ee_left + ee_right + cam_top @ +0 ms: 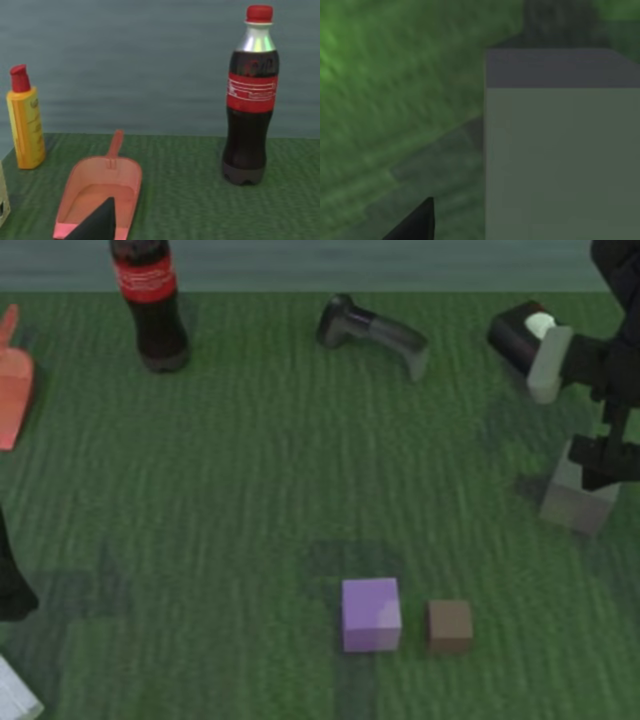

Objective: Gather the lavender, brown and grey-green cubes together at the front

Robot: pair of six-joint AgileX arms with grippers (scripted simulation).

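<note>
Parked at the lower left edge of the top view: left arm point(10, 585), idle, grip state unreadable. Poised at the right edge, directly over the grey-green cube point(575, 505): right end effector point(603, 468). Clenched on the cube or merely around it, impossible to tell. Low and right of centre on the green carpeted desk point(230, 500): lavender cube point(371, 614) and brown cube point(450, 626), just beside each other but apart.

Judged risky: an off-centre hold on this largest cube, hence twisting or slipping in transit. Also a low carry towards the pair, likely to knock the small brown cube away.

Hidden under the end effector: the cube's top. Filled only on the right by the cube: the right wrist view, contact not shown. Resting or lifted, unclear. Cut off at the frame edge: the right arm.
</note>
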